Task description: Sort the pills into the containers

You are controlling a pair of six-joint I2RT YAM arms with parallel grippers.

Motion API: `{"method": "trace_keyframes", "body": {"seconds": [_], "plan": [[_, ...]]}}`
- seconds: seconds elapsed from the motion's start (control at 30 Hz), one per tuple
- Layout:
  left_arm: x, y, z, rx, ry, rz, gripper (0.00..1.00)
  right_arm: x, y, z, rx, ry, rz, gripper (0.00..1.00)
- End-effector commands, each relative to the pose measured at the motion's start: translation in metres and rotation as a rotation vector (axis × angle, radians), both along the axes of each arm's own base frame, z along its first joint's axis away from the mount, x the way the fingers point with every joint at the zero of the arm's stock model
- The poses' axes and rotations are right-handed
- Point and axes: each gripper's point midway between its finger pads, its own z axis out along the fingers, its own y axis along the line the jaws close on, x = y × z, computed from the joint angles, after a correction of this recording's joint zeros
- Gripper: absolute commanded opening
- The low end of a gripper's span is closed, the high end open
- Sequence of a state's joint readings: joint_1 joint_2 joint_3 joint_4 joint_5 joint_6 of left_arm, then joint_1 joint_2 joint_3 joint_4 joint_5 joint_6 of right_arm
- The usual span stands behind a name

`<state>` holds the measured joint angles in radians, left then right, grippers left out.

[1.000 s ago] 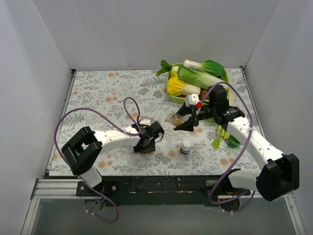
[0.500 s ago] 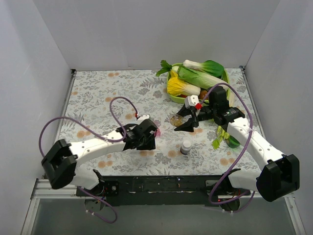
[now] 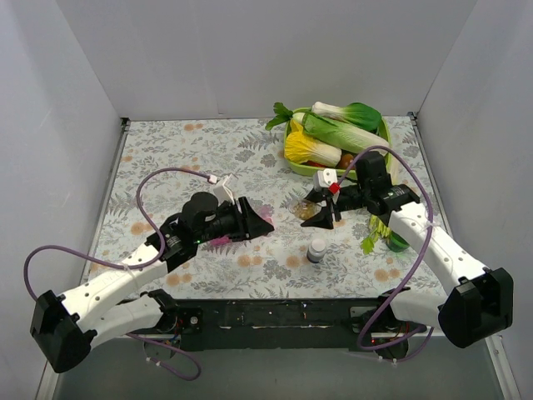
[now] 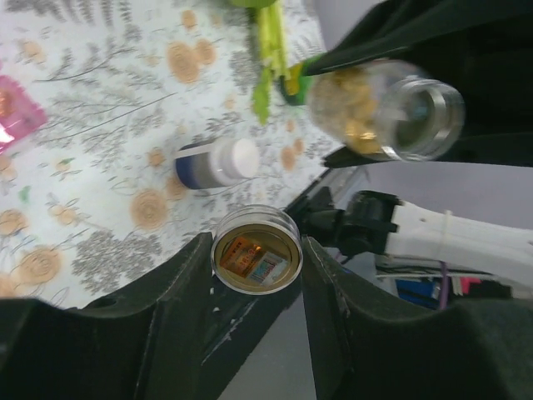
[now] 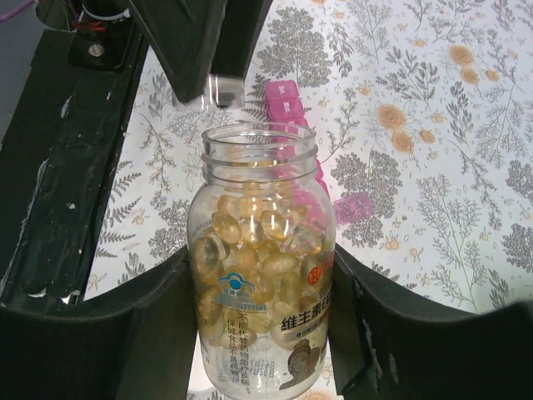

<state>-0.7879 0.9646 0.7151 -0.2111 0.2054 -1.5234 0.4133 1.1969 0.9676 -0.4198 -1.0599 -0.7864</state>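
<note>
Counter: floral, walled on three sides, with open room at left and rear. Tray: vegetables, far right, close behind the right arm. Right pincer: closed about an uncapped jar of yellow softgels, lifted, roughly upright. Left pincer: closed on a round lid, raised near the jar. Organiser: pink, flat on the counter under the left arm; whether its lids are open cannot be told. Bottle: white-capped, near the front edge. Step, as judged: recapping the jar. Bring the lid over the jar mouth and close it. Draw the left pincer rightward, to the jar; mind the bottle and front edge.
</note>
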Motion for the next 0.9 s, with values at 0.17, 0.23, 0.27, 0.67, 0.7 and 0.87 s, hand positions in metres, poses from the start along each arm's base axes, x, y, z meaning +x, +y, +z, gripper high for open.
{"method": "trace_keyframes", "body": {"seconds": [0.17, 0.23, 0.27, 0.67, 0.7, 0.87], "plan": [[-0.012, -0.026, 0.085, -0.352, -0.130, -0.195, 0.23, 0.001, -0.014, -0.006, -0.102, -0.033, -0.060, 0.04], [-0.008, -0.031, 0.087, -0.373, -0.122, -0.195, 0.22, 0.001, -0.015, -0.006, -0.123, -0.040, -0.068, 0.05], [-0.005, -0.034, 0.084, -0.370, -0.102, -0.194, 0.22, -0.001, -0.016, -0.008, -0.135, -0.029, -0.067, 0.05], [0.011, -0.041, 0.072, -0.339, -0.061, -0.147, 0.22, -0.014, -0.003, -0.009, -0.183, -0.020, -0.034, 0.04], [0.011, -0.042, 0.071, -0.338, -0.059, -0.149, 0.22, -0.015, -0.001, -0.009, -0.182, -0.017, -0.031, 0.04], [0.011, -0.042, 0.064, -0.332, -0.044, -0.148, 0.22, -0.016, 0.003, -0.007, -0.181, -0.010, -0.019, 0.04]]}}
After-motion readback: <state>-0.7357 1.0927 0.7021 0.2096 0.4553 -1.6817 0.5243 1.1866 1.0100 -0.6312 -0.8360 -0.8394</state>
